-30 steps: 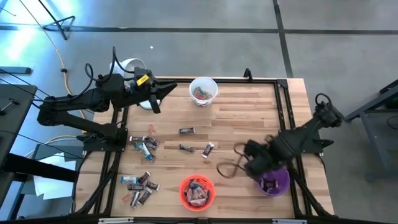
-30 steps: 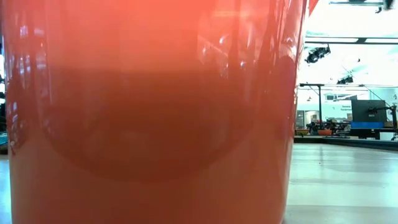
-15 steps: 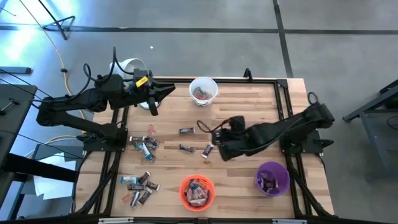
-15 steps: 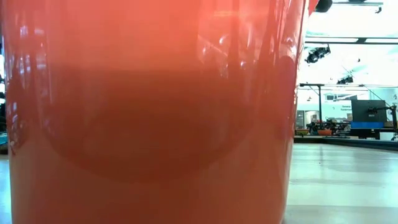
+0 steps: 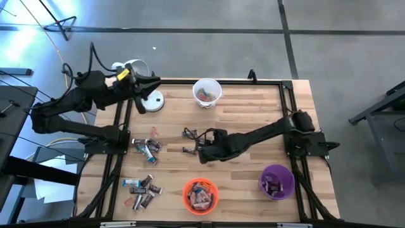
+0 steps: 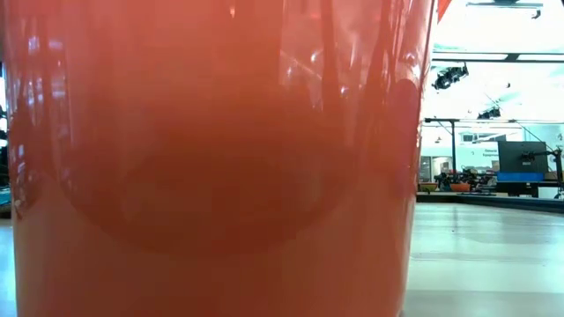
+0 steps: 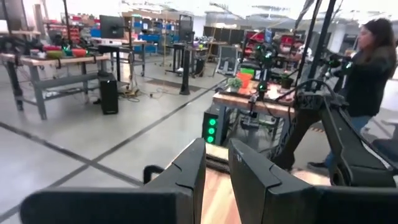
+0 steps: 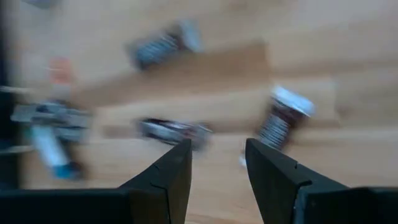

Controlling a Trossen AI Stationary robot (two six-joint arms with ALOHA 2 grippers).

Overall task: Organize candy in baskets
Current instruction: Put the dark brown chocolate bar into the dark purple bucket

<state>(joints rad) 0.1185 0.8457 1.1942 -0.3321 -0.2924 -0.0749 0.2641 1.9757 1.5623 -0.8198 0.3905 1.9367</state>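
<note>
While most of the candy (image 5: 145, 147) lies loose along the left side of the worktop (image 5: 247, 114), three dark pieces sit near the middle, and the right gripper (image 5: 201, 151) hangs low over two of them. Its fingers (image 8: 163, 175) stand apart with nothing between them, and the wrist camera shows one silver-ended bar (image 8: 283, 116) just beyond the fingertips and another bar (image 8: 175, 131) beside it. A second scatter of wrappers (image 5: 143, 188) rests by the near left corner. Three baskets hold sweets: the white basket (image 5: 207, 92) at the far edge, the orange basket (image 5: 200, 194) at the near edge, so close to the low camera that its wall fills that picture, and the purple basket (image 5: 277, 180) near the right corner. Over the far left corner, above a white lamp base (image 5: 152, 100), the left gripper (image 5: 152, 87) is raised, its fingers (image 7: 189, 174) nearly together, a narrow gap between them, holding nothing. A person (image 7: 368, 68) stands in the room beyond.
</note>
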